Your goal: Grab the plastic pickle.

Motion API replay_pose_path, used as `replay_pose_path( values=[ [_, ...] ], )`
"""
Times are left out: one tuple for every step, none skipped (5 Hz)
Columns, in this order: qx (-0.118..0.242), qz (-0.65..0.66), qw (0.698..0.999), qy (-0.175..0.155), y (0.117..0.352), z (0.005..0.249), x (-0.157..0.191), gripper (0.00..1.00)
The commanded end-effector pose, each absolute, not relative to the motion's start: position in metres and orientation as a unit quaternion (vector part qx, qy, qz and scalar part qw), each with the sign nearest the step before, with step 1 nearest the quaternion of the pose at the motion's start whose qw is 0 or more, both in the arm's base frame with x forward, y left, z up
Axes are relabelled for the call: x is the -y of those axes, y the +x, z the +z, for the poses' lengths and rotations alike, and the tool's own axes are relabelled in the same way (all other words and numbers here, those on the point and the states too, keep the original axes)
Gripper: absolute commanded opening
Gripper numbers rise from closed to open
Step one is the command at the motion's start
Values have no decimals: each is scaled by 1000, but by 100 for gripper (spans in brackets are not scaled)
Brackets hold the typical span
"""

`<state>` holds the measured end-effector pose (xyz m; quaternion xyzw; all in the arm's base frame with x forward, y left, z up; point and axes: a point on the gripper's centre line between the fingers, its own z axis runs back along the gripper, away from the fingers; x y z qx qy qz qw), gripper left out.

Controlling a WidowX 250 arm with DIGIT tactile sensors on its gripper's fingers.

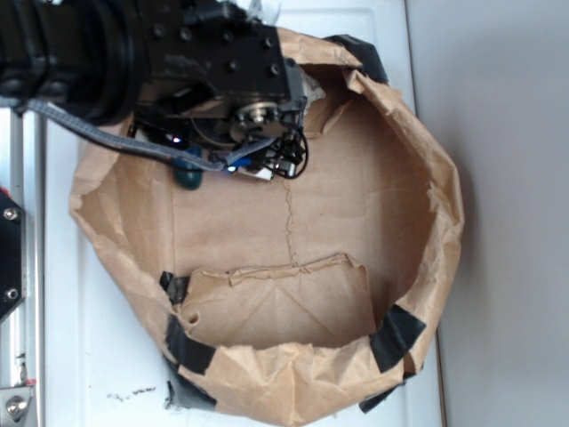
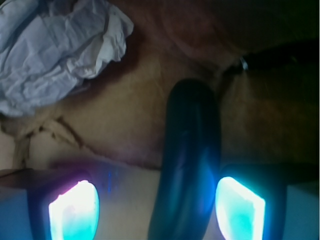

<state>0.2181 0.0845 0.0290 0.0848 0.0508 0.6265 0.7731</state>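
Brown kraft paper everywhere: the whole scene sits inside a big paper bag (image 1: 356, 222) with its rim rolled down and patched with black tape (image 1: 396, 338), lying on a white surface (image 1: 116, 356). The black arm (image 1: 133, 53) comes in from the top left and reaches down into the upper left part of the bag.

The plastic pickle (image 2: 192, 160) is on the bag floor right under the arm. From the wrist view it's a dark green glossy sausage running roughly up and down the frame, with its rounded end pointing away from the camera. In the exterior view only a dark green tip (image 1: 188, 175) pokes out below the arm.

The pincer (image 2: 156, 210) is spread apart, with one glowing fingertip (image 2: 74, 210) well off to one side of the pickle and the other just beside it on the opposite side. So the pickle lies between them, much closer to one. Can't tell if that nearer tip actually touches it.

A crumpled white paper wad (image 2: 55, 50) sits off in the top left corner of the wrist view, apart from the pickle.
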Motion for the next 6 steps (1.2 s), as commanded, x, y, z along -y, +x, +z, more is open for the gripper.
replay_pose_path(
  values=[
    [-30, 610, 786, 99, 176, 13, -72, 100],
    [-16, 620, 778, 104, 175, 16, -69, 0],
    [-5, 613, 783, 109, 169, 21, -66, 0],
    [14, 598, 795, 105, 166, 34, -67, 0],
    [32, 572, 813, 104, 167, 43, -66, 0],
    [79, 489, 864, 92, 206, 68, -76, 0]
  ],
)
